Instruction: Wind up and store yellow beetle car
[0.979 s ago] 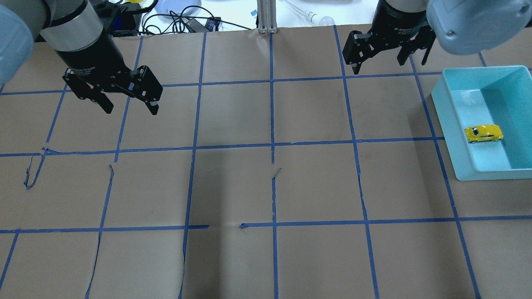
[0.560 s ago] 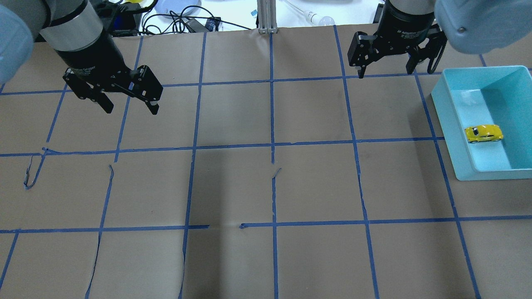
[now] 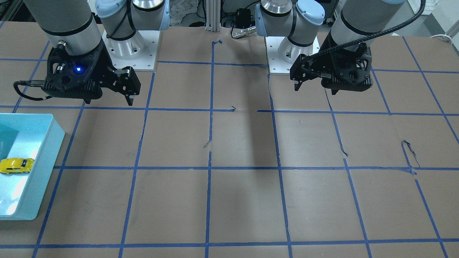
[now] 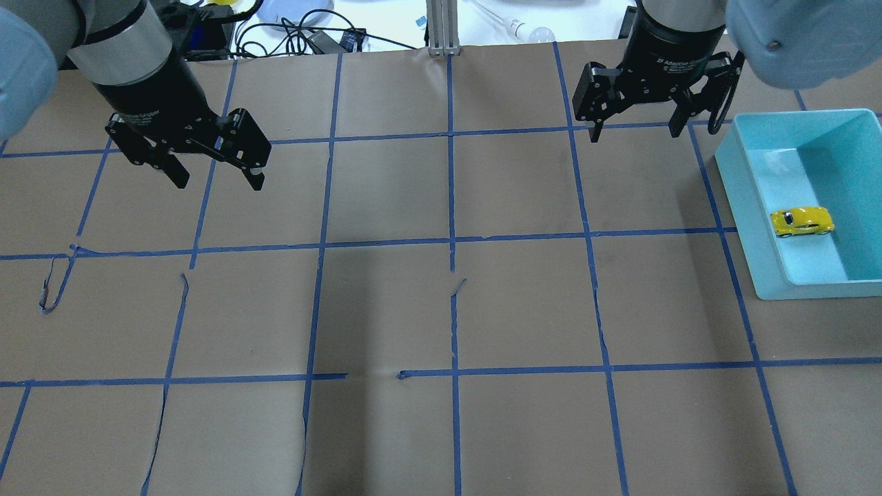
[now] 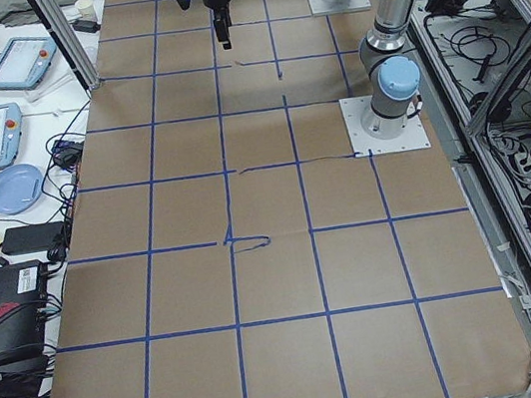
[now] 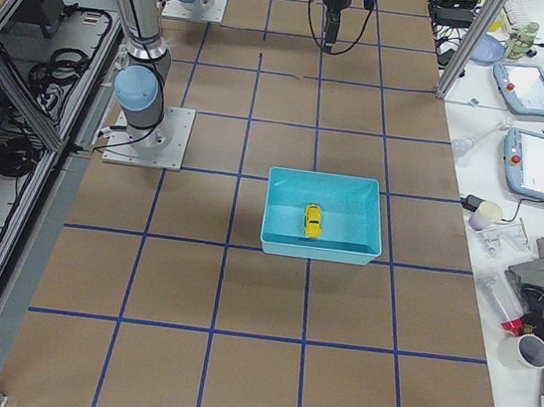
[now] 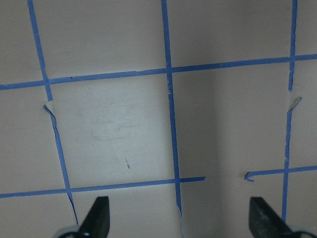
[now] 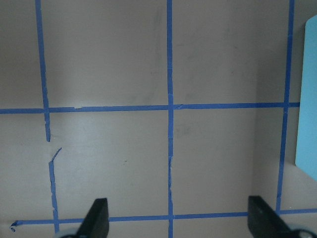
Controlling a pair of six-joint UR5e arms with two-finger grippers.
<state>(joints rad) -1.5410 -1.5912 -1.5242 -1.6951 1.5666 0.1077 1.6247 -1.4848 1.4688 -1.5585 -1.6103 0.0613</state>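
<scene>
The yellow beetle car (image 4: 801, 222) lies inside the light-blue bin (image 4: 744, 200) at the table's right side. It also shows in the front view (image 3: 15, 165) and in the exterior right view (image 6: 312, 221). My right gripper (image 4: 634, 131) is open and empty, raised over the far table, left of the bin's far corner. My left gripper (image 4: 217, 180) is open and empty, raised over the far left of the table. In both wrist views the fingertips (image 7: 99, 214) (image 8: 97, 214) stand wide apart over bare paper.
The table is covered in brown paper with a blue tape grid; some tape is torn and curled (image 4: 52, 286). The bin's edge (image 8: 308, 99) shows at the right of the right wrist view. Cables and clutter (image 4: 296, 27) lie beyond the far edge.
My right gripper has turned and come a little lower in view, still open. The left gripper and the car have not moved.
</scene>
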